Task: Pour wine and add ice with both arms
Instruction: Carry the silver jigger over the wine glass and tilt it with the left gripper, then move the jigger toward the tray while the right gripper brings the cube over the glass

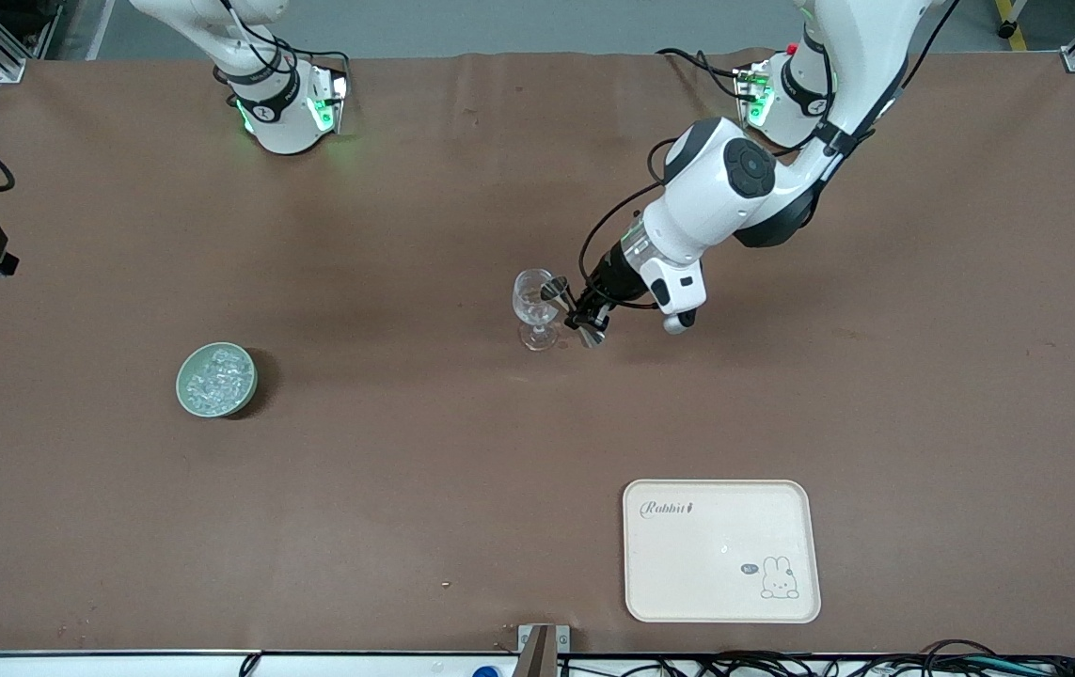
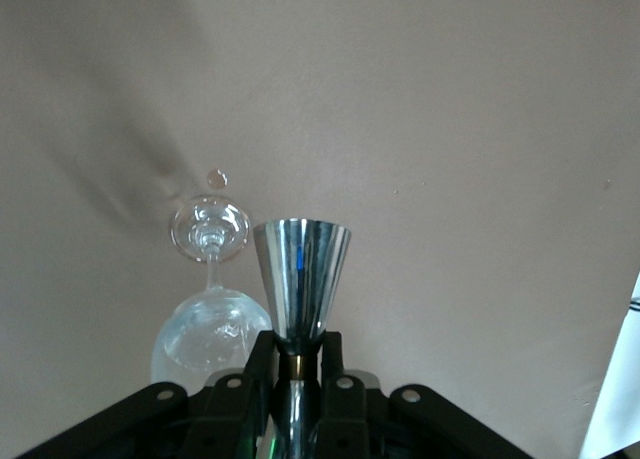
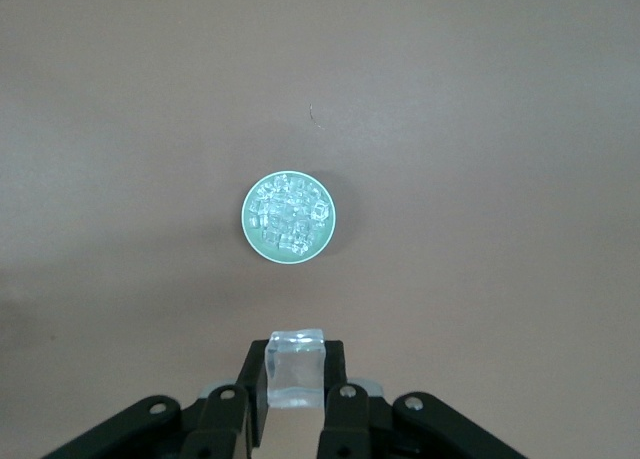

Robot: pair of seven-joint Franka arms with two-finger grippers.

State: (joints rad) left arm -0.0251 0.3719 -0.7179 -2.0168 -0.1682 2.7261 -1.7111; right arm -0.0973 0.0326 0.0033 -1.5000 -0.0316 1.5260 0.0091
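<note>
Tray: cream, with a rabbit drawing and the word "Rabbit"; flat on the brown bench, nearest the front camera, toward the left arm's end.
Bowl: green, round, on the bench toward the right arm's end, farther from the camera than the tray.
Ice: heap of small clear cubes filling the bowl; seen again from above in the right wrist view.
Glass: clear, stemmed, upright near the bench's middle, farther from the camera than the tray and bowl.
Left claw: low, just beside the glass; fingers closed on the narrow waist of a shiny metal jigger.
Jigger, detail: one cone sits at the glass's rim, the other cone points the opposite way, so it lies tilted over; whether it touches the rim cannot be told.
Right claw: high above the bench, over the bowl; fingers pinch one clear cube between them.
Right arm: its green-lit base and its claw show in the front view.
</note>
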